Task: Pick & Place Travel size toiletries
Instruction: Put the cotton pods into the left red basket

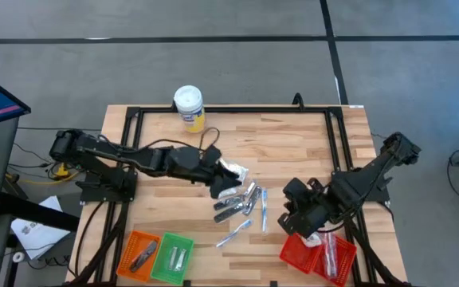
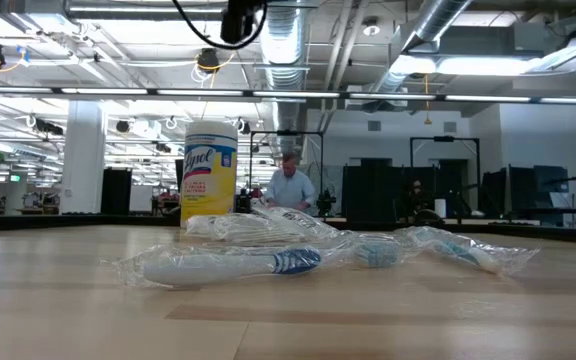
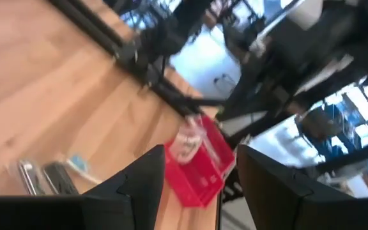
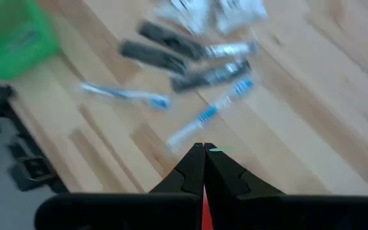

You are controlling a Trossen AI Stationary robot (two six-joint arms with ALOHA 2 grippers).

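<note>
The travel size toiletries [image 1: 241,203] lie in a loose pile at the table's middle: white sachets, dark narrow ones [image 4: 152,54] and clear-wrapped sticks with blue marks [image 4: 209,115]. The low view shows the wrapped sticks [image 2: 228,265] lying flat on the wood. My left gripper [image 1: 223,183] hangs over the pile's left edge. It is open, with nothing between its fingers [image 3: 139,185]. My right gripper [image 1: 285,222] is shut and empty. It hangs between the pile and the red basket [image 1: 297,253] and points down toward the pile [image 4: 203,160].
A white-lidded yellow canister [image 1: 190,108] stands at the far edge. An orange basket [image 1: 140,253] and a green basket [image 1: 175,257] sit at the near left, each with items inside. The red basket at the near right holds wrapped items [image 3: 187,144]. A black frame [image 1: 229,109] borders the table.
</note>
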